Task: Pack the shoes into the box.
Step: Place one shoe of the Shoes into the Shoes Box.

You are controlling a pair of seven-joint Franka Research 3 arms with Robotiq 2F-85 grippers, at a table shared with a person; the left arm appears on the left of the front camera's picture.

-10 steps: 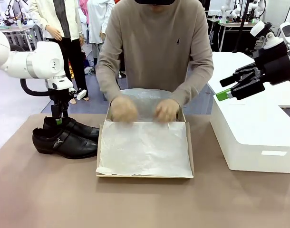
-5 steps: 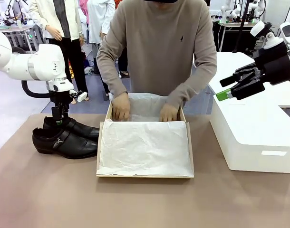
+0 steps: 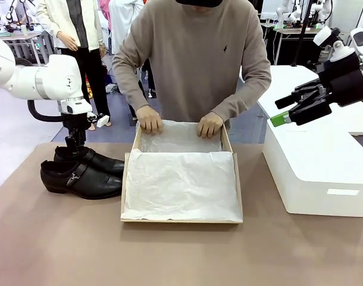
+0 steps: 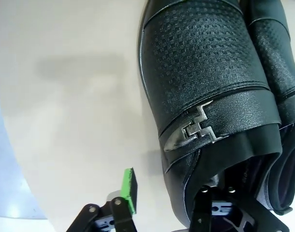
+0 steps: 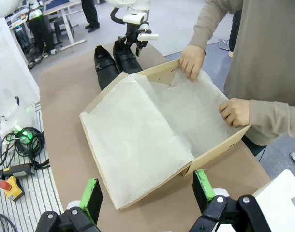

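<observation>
The shoes point(image 3: 80, 173) stand side by side on the table point(image 3: 169, 256), just beside the left wall of the box point(image 3: 181, 221), with the toes toward it. The box lies open, and white tissue paper point(image 3: 181, 185) covers its inside. My left pincer point(image 3: 74, 151) is down at the heel of the far shoe point(image 4: 205, 72). One finger is inside the opening. The green pad point(image 4: 129, 189) of the other finger is outside, a little apart from the leather, so this pincer is half wide and grips nothing. A person's hands point(image 3: 150, 119) rest on the paper at the far rim of the box. My right pincer point(image 5: 147, 193) hangs wide open above the white block point(image 3: 318, 173), well apart from the shoes.
</observation>
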